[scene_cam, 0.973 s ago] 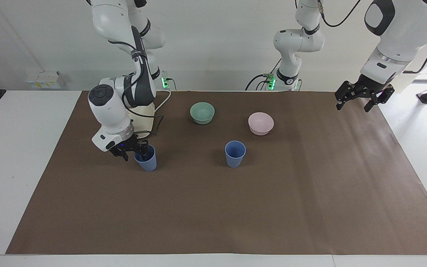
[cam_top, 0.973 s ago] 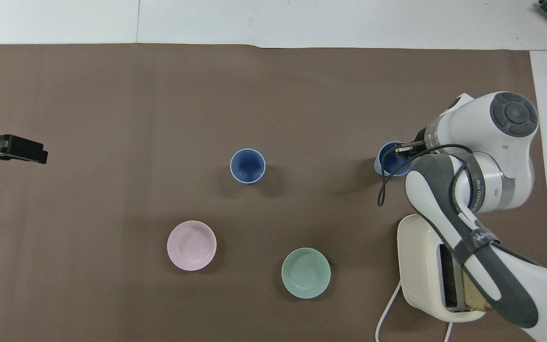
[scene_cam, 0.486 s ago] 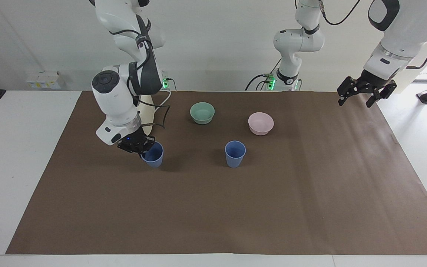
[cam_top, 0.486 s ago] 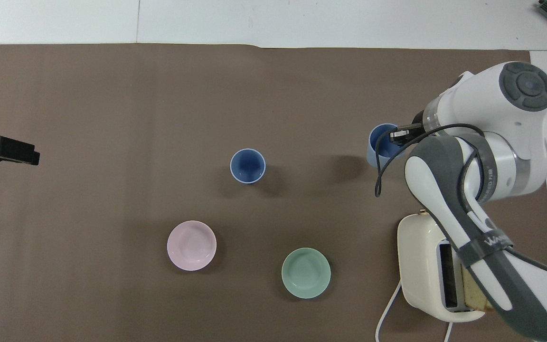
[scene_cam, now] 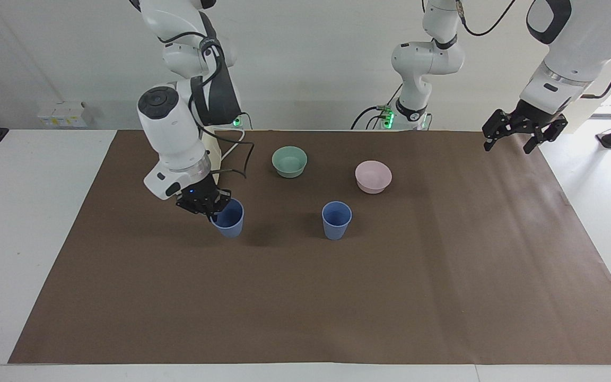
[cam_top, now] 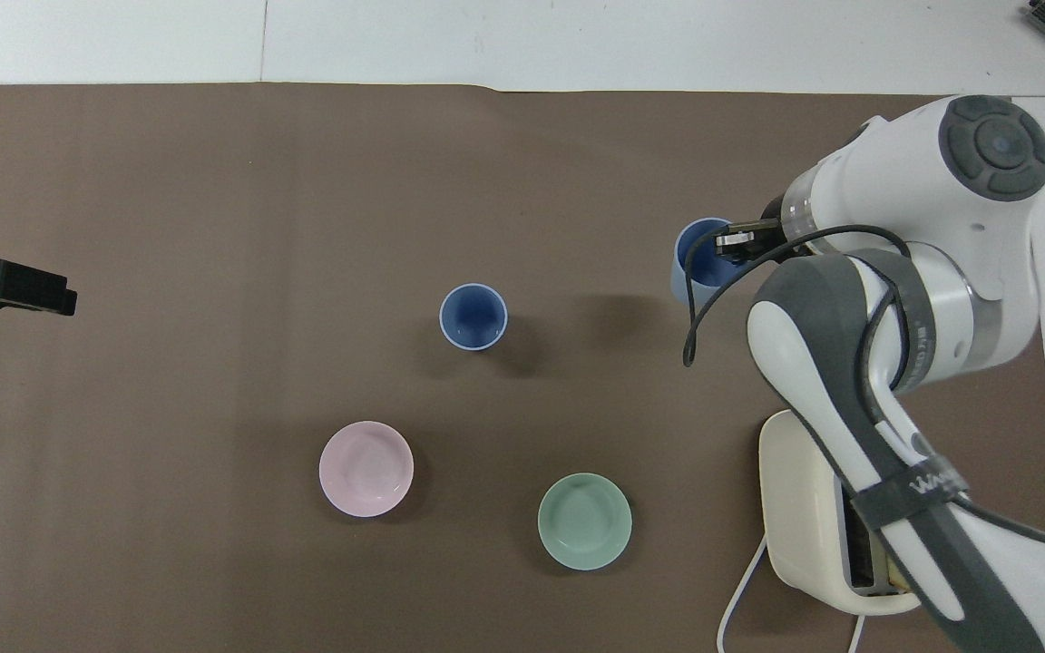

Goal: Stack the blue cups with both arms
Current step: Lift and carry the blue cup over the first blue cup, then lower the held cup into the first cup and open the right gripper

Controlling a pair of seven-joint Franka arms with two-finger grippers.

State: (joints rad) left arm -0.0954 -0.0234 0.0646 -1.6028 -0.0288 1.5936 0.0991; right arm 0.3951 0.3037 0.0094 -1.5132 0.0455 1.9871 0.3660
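One blue cup [scene_cam: 337,220] [cam_top: 473,316] stands upright on the brown mat near the table's middle. The other blue cup [scene_cam: 229,217] [cam_top: 697,258] hangs well above the mat toward the right arm's end, its shadow on the mat below it. My right gripper [scene_cam: 211,208] [cam_top: 733,244] is shut on that cup's rim, one finger inside the cup. My left gripper [scene_cam: 515,135] [cam_top: 10,283] waits open in the air over the mat's edge at the left arm's end, holding nothing.
A teal bowl [scene_cam: 289,161] [cam_top: 584,521] and a pink bowl [scene_cam: 373,176] [cam_top: 366,468] sit nearer to the robots than the standing cup. A cream toaster [cam_top: 813,517] stands under the right arm, near its base.
The right gripper has lifted its blue cup off the mat and carried it toward the standing cup. The left gripper rose a little, then held still.
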